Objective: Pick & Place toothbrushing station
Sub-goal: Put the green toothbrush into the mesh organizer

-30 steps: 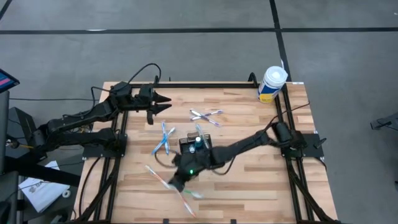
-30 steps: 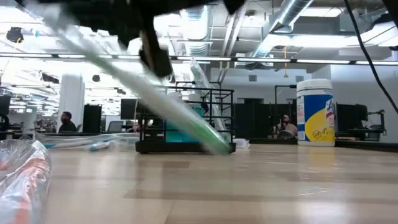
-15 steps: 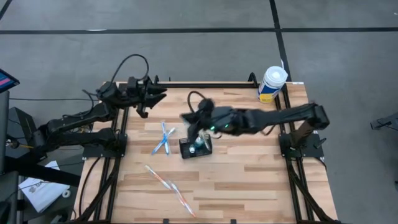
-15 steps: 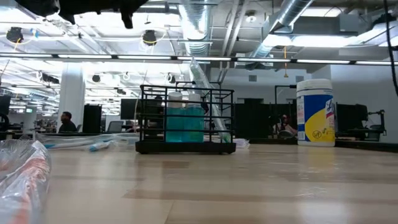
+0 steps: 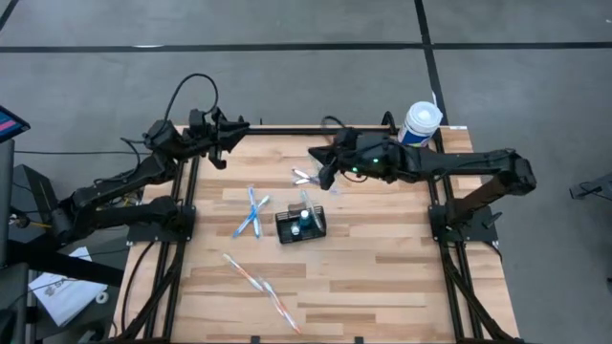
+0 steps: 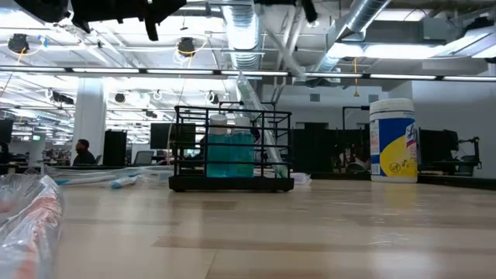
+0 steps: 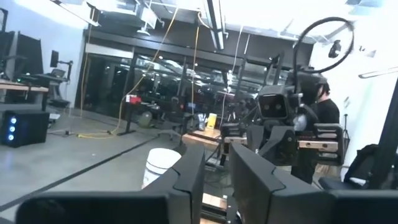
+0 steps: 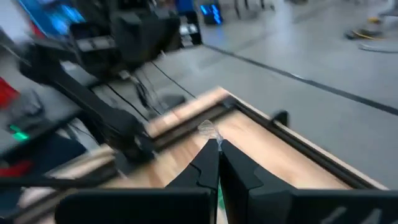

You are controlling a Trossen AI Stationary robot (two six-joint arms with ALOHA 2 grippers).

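Observation:
The toothbrushing station, a black wire-mesh basket (image 5: 301, 226), stands on its base mid-table. It also shows in the low view (image 6: 231, 147), with two teal bottles (image 6: 229, 155) and a slanting wrapped toothbrush (image 6: 260, 124) in it. My right gripper (image 5: 321, 174) is shut and raised beyond the basket, toward the far edge, over two crossed wrapped toothbrushes (image 5: 304, 177). In the right wrist view (image 8: 214, 144) a small whitish crinkled bit shows just past the tips; I cannot tell whether it touches them. My left gripper (image 5: 241, 127) is open and empty, raised at the far left corner (image 7: 214, 180).
A white-and-yellow wipes tub (image 5: 418, 129) stands at the far right corner. Two blue wrapped toothbrushes (image 5: 252, 212) lie crossed left of the basket. Two more wrapped toothbrushes lie near the front edge. Bare wood lies right of the basket.
My right gripper has risen from the near part of the table and swung past the basket toward the far edge. The wrapped toothbrush that stood slanted under it in the low view no longer shows there. My left gripper has drawn back toward the far left corner.

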